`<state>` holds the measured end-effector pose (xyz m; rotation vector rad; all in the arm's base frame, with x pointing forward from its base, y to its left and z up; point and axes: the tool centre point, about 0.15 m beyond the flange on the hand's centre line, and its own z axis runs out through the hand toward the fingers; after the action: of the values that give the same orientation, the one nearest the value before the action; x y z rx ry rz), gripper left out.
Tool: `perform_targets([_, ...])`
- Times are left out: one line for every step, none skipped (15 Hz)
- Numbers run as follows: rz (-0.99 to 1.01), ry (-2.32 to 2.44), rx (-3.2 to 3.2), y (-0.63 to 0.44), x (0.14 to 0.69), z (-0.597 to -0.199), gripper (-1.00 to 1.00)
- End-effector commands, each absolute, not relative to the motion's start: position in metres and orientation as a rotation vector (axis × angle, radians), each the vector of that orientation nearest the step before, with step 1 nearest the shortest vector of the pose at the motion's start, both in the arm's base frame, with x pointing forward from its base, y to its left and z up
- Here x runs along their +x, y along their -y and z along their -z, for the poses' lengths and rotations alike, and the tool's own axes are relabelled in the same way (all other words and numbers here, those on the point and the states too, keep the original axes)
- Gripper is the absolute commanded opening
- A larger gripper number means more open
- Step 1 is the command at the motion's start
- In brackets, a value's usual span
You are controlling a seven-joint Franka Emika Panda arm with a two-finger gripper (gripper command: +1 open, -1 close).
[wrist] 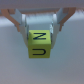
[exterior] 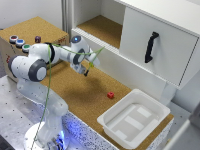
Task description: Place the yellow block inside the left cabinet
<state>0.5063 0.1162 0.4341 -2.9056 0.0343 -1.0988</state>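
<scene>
The yellow block (wrist: 39, 43) is seen in the wrist view clamped between the two fingers (wrist: 20, 23) of the gripper (wrist: 39, 31), its upper part pinched while its lower half hangs free below the pads. In the exterior view the gripper (exterior: 88, 66) is held above the cork worktop (exterior: 82, 92), just below the front lip of the left cabinet (exterior: 102, 29), whose open cork floor lies at about one o'clock from it. The block itself cannot be made out there, being hidden or too small. The shallow grip is judged the chief hazard: with so little of the block between the pads, a knock against the cabinet's white front edge could twist it loose, and it would be dropped on the worktop short of the opening. A rise too small before the advance would cause just that contact. The green cable (exterior: 75, 49) draped along the arm might be snagged on the lip. The red cube (exterior: 110, 95) at five o'clock and the white tray (exterior: 112, 121) beyond it are well apart and are not thought to be endangered.
</scene>
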Motion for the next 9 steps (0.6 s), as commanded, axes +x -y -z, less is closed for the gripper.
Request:
perform_targets([1.076, 0.137, -2.927, -0.168, 0.622, -0.514, -1.0])
perform_targets([1.059, 0.18, -2.931, -0.177, 0.638, -0.518, -1.0])
perform_targets([1.049, 0.188, -2.924, -0.182, 0.65, -0.519, -1.0])
perform_targets([1.038, 0.211, -2.935, -0.19, 0.662, -0.517, -1.0])
perform_targets([1.019, 0.222, -2.936, -0.199, 0.673, -0.512, -1.0])
perform_targets([1.01, 0.219, -2.958, -0.204, 0.682, -0.505, -1.0])
perform_targets([0.984, 0.204, -2.965, -0.207, 0.69, -0.497, -1.0])
perform_targets([0.985, 0.189, -2.994, -0.209, 0.694, -0.489, -1.0])
perform_targets([0.994, 0.171, -3.022, -0.21, 0.695, -0.483, -1.0])
